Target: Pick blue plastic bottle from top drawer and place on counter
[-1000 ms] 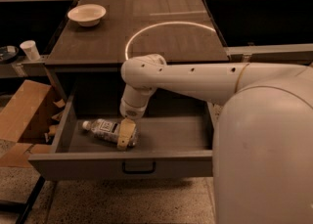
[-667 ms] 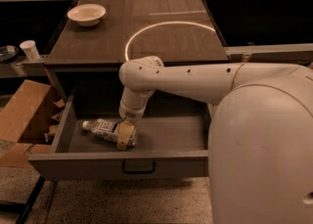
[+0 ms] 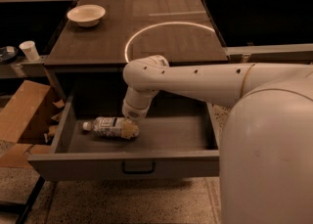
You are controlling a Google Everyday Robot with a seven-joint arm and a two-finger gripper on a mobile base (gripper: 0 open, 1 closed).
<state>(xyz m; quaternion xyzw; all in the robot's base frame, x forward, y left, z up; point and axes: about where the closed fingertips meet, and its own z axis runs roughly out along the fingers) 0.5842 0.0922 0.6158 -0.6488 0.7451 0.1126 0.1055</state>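
1. Dark counter with a white arc on it, white bowl up at its 10 o'clock corner.
2. Top drawer sits open below. The blue plastic bottle lies on its side at the drawer's 9 o'clock, cap pointing left.
3. Gripper is down at the bottle's 3 o'clock end; honestly can't tell if it's got hold of it.

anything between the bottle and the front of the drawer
Nothing: in the camera view only bare drawer floor lies between the blue plastic bottle and the front panel of the top drawer. The gripper sits at the bottle's base end.
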